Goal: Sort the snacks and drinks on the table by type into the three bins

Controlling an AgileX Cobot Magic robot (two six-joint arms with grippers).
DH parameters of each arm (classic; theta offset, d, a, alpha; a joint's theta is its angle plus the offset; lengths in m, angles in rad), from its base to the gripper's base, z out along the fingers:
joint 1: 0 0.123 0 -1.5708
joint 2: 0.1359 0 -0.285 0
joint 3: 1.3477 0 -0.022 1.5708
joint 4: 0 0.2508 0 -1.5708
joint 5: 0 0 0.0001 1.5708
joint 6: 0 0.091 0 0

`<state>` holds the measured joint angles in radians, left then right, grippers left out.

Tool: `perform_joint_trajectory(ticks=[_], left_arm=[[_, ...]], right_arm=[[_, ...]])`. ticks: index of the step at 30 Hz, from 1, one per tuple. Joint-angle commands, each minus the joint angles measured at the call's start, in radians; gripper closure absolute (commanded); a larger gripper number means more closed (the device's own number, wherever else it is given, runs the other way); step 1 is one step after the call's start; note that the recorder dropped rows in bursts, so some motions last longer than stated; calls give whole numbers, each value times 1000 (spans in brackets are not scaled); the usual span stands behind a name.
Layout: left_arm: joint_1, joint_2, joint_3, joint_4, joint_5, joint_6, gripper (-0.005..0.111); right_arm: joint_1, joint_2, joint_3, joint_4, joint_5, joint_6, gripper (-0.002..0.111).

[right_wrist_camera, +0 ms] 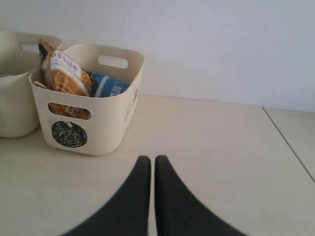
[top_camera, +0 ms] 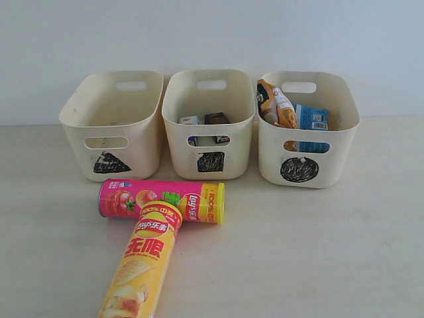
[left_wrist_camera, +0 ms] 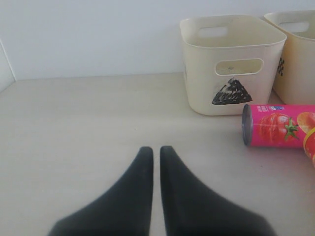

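Your left gripper (left_wrist_camera: pixel 155 150), nearly shut and empty, is nearer: pink tube (left_wrist_camera: pixel 278 125) lies at its two o'clock, long axis crosswise.

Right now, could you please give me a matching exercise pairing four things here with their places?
Things:
1. pink chip tube
2. orange noodle packet
3. dark drink carton
4. triangle bin

Places:
A. inside the circle bin
B. leftmost of the three in the exterior view
C. inside the square bin
D. lying on the table in front of the bins

Pairs: 1-D, 2-A, 3-C, 4-B
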<state>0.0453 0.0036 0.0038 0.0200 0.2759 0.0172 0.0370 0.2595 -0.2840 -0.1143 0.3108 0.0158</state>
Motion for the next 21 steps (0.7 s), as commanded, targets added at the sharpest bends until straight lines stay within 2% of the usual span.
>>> perform_joint_trajectory(ticks=[1,21], left_arm=[[-7,-4,-4,-4,-6,-9,103],[-7,-4,-4,-4,-6,-9,103]], right_arm=[[-76,-70,37,20,46,3,108],[-76,-107,47,68,76,-29,108]])
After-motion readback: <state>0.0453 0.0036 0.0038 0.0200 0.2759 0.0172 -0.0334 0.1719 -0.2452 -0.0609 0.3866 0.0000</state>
